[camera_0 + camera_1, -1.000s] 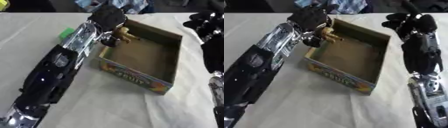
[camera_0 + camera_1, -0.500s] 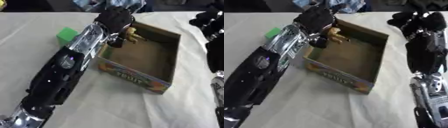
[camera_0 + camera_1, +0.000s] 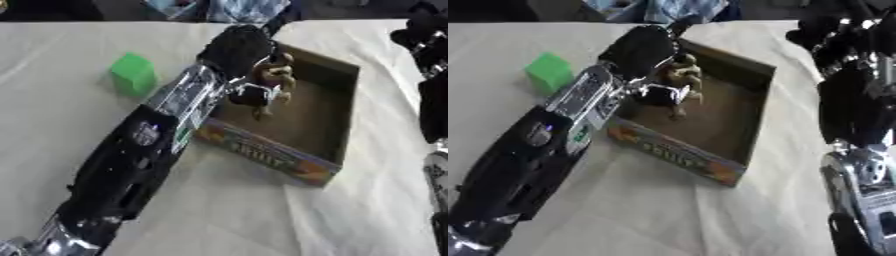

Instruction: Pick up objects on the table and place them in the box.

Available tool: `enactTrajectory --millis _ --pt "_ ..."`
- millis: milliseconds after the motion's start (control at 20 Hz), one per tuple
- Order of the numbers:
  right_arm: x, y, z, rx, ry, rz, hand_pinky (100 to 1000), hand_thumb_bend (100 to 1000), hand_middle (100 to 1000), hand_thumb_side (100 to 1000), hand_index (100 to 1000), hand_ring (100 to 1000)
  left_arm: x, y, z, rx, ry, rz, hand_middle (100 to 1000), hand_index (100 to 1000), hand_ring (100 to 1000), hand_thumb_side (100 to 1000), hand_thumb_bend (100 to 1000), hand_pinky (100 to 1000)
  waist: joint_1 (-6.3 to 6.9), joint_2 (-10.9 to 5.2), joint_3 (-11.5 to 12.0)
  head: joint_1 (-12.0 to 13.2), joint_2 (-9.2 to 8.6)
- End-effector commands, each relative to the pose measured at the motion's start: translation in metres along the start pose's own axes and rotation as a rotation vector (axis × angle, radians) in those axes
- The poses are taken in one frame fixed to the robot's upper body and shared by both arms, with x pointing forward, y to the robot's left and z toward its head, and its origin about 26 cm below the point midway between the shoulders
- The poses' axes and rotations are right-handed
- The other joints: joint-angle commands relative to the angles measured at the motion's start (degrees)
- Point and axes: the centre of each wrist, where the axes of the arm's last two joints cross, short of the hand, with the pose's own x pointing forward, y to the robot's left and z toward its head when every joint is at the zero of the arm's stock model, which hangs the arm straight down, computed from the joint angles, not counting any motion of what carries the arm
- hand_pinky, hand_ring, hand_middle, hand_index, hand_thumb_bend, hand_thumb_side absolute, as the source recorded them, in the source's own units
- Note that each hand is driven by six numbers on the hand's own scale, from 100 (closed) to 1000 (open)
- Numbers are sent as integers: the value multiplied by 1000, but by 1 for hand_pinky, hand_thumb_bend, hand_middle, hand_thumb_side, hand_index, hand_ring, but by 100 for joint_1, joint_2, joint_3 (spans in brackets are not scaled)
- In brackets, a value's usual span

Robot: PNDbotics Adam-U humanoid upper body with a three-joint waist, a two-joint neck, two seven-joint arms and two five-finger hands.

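**Inspector A:** Brown cardboard, open-topped, with a printed near wall: that is the box (image 3: 337, 145), standing right of centre on the cloth-covered table (image 3: 52, 115). We find the left hand (image 3: 238, 47) poised over its far-left corner, fingers curled round a small tan figure (image 3: 273, 76) that looks like a toy animal. The figure hangs above the box floor, inside the line of the walls, not resting on anything that we can see.

**Inspector B:** Agreed. We also note a green block (image 3: 133, 74) on the table to the left of the arm, well apart from the box and untouched. The right hand (image 3: 833, 35) stands beyond the box's right wall; we cannot tell how its fingers are set.

**Inspector A:** Risks, in our judgement. The figure is close to the left wall. If the fingers let go while the hand sits this near the edge, it could strike the rim and tumble outside.

**Inspector B:** We add two. The forearm lies along the near-left corner of the box, so pulling the arm away sideways could drag or tip the box. And the figure might snag on a finger at release, lifting it out again.
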Motion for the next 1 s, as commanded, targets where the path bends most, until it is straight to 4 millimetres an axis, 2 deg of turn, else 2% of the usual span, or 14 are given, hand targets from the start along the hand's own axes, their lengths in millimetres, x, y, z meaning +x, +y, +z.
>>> enactTrajectory --millis 50,150,250,450,500,550,600,650,700,750,850,1000 --pt "7 1 -6 4 -34 -9 794 295 640 1000 939 674 0 3 -4 -15 -28 26 1000 687 585 558 349 543 -17 -104 -15 2 -32" --pt "7 1 -6 5 -30 -10 793 294 639 1000 939 673 -1 2 -3 -37 -30 -16 1000 734 631 558 403 587 -16 -105 -9 -6 -31" --pt "6 1 -5 4 -27 -9 793 299 636 1000 937 671 -2 2 -2 -62 -29 -85 1000 802 743 572 524 692 -17 -107 -2 -15 -26" --pt "6 0 -4 -2 -23 -11 791 296 633 1000 937 668 -2 -2 -1 -129 -25 -218 1000 859 823 658 661 755 -24 -109 -2 -18 -26" --pt "6 0 -4 -3 -22 -13 791 295 633 1000 937 668 -2 -2 0 -133 -15 -240 1000 867 841 721 722 763 -25 -109 -4 -17 -27" --pt "6 1 -5 -4 -21 -14 791 295 632 1000 937 668 -3 -2 0 -130 1 -261 1000 871 848 744 746 767 -24 -110 -7 -14 -30" --pt "6 1 -5 -5 -20 -16 790 294 631 1000 937 667 -4 -1 0 -118 21 -278 1000 881 867 822 806 775 -22 -110 -8 -12 -26" --pt "6 1 -5 -5 -19 -17 790 294 631 1000 937 667 -4 0 0 -100 42 -292 1000 885 871 830 814 776 -20 -111 -9 -11 -23" --pt "6 1 -5 -5 -18 -18 790 293 630 1000 936 666 -4 1 0 -83 64 -302 1000 905 915 918 893 805 -18 -112 -11 -11 -22" --pt "6 1 -5 -5 -17 -20 790 292 630 1000 936 666 -5 1 0 -64 85 -308 1000 906 925 957 918 809 -16 -113 -15 -12 -22" --pt "6 2 -5 -6 -17 -22 789 291 629 1000 935 665 -5 3 0 -20 118 -309 1000 900 920 1000 926 798 -11 -118 -21 -18 -22" --pt "6 2 -5 -4 -15 -24 789 289 628 1000 935 664 -5 10 -1 83 149 -286 1000 889 898 996 811 758 -7 -123 -18 -22 -20"
